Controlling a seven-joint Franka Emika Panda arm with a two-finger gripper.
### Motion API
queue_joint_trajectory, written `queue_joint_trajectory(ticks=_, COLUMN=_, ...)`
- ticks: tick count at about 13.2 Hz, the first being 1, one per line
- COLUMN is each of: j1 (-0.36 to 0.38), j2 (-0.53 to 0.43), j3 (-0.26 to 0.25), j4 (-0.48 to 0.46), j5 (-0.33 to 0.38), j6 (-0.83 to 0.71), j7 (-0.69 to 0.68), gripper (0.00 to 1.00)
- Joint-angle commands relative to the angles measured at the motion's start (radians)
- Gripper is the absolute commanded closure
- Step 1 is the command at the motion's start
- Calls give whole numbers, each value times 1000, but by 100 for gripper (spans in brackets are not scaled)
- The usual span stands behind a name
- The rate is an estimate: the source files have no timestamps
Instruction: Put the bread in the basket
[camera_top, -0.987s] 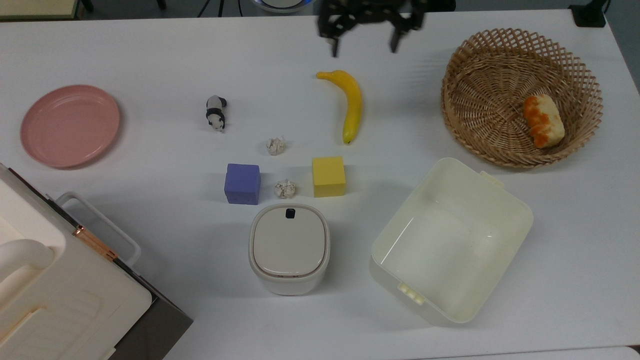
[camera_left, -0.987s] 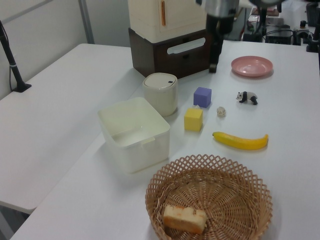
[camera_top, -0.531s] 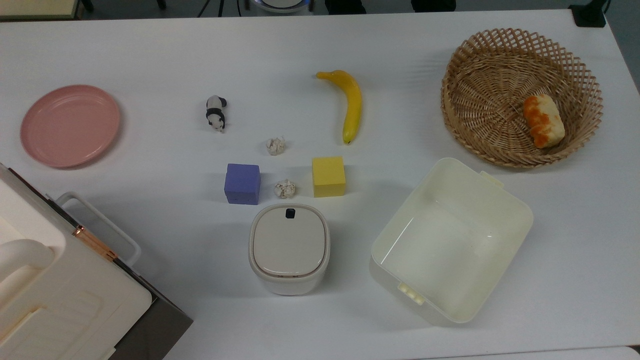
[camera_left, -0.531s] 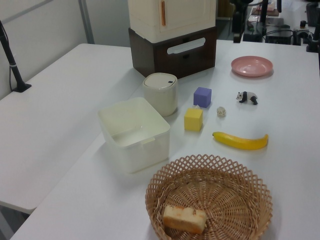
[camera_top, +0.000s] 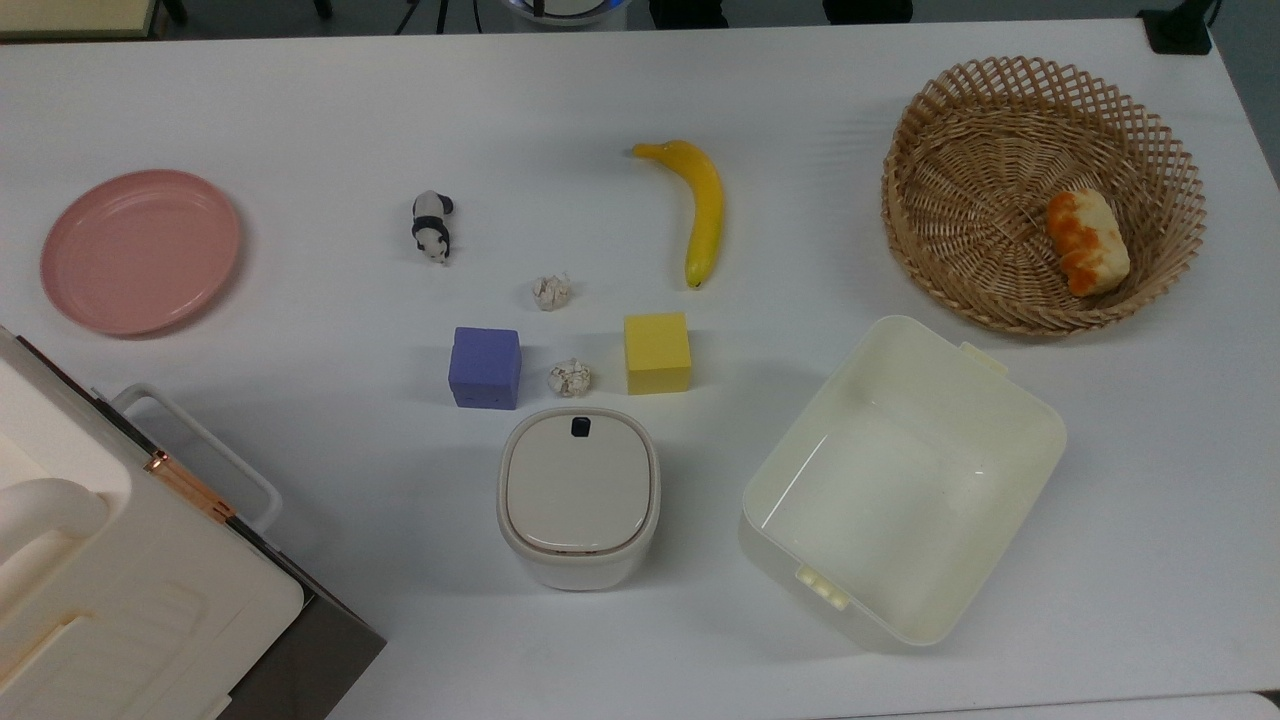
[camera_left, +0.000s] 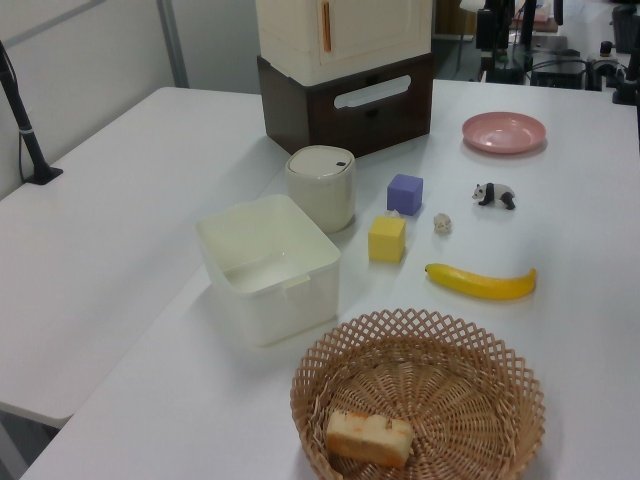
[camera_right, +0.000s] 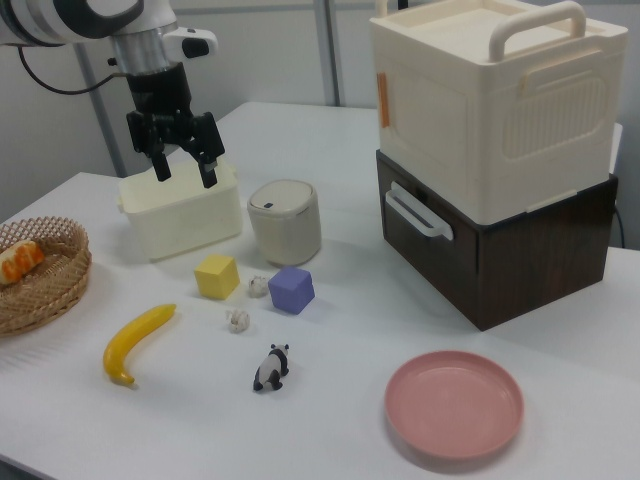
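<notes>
The bread lies inside the wicker basket, against the wall on the top view's right side. In the left view the bread rests in the near part of the basket. At the right view's left edge the bread shows over the basket rim. My gripper hangs open and empty, high above the table, in front of the cream tub in the right view and well away from the basket.
A cream tub, lidded white bin, yellow cube, purple cube, banana, two paper balls, toy panda and pink plate sit on the white table. A stacked box stands at the right view's right.
One second ago the gripper hung at the top view's upper edge and in the left view's top; it has since drawn back and up out of the top view, but still shows at the left view's top. Nothing on the table has moved.
</notes>
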Motion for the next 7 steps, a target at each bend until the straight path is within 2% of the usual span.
queue_joint_trajectory(ticks=1, j1=-26, j2=-16, j3=6, j4=-13, j5=38, j6=-3, j7=-23, gripper=0)
queue_joint_trajectory(ticks=4, j1=-28, j2=-15, j3=6, j4=-12, j5=38, j6=-3, j7=-23, gripper=0)
queue_joint_trajectory(ticks=6, j1=-63, j2=-13, j3=28, j4=-13, j5=39, j6=1, j7=-31, gripper=0)
queue_joint_trajectory(ticks=7, j1=-86, j2=-13, j3=56, j4=-15, j5=39, j6=10, j7=-34, gripper=0)
